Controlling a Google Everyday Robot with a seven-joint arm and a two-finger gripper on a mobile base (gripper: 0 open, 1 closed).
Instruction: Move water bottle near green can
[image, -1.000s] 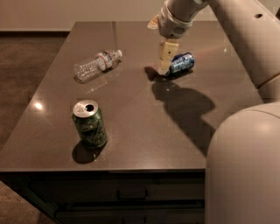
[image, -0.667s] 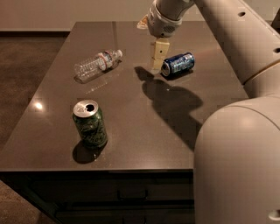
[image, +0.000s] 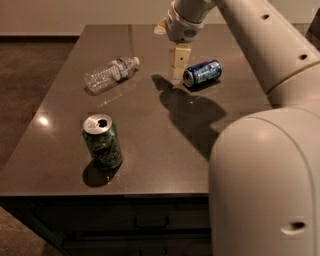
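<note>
On my screen the biggest thing is the robot's own white body (image: 265, 185), which fills the lower right. Its arm (image: 260, 40) runs from there up and to the left, over the far side of the table. The dark table (image: 150, 165) takes up most of the rest of the view. It has a glossy top, with drawer fronts (image: 150, 222) under the near edge and brown carpet (image: 20, 75) off to the left. The arm throws a broad shadow (image: 192, 112) on the tabletop to the right of centre.

The water bottle (image: 110, 75) lies on its side in the back-left part of the table. Its white cap points right and away from me, and its label band sits near the neck. The green can (image: 102, 141) stands upright near the front-left edge with its silver top and tab hole showing. It is well apart from the bottle, with bare tabletop between them. A blue can (image: 202, 73) lies on its side at the back right, one silver end turned toward me.

The gripper (image: 179, 65) hangs pointing down at a tilt, just beside the blue can's near end. It sits between that can and the bottle, much closer to the can. I see nothing held in it (whether it is spread wide or drawn narrow I cannot tell from this angle).
</note>
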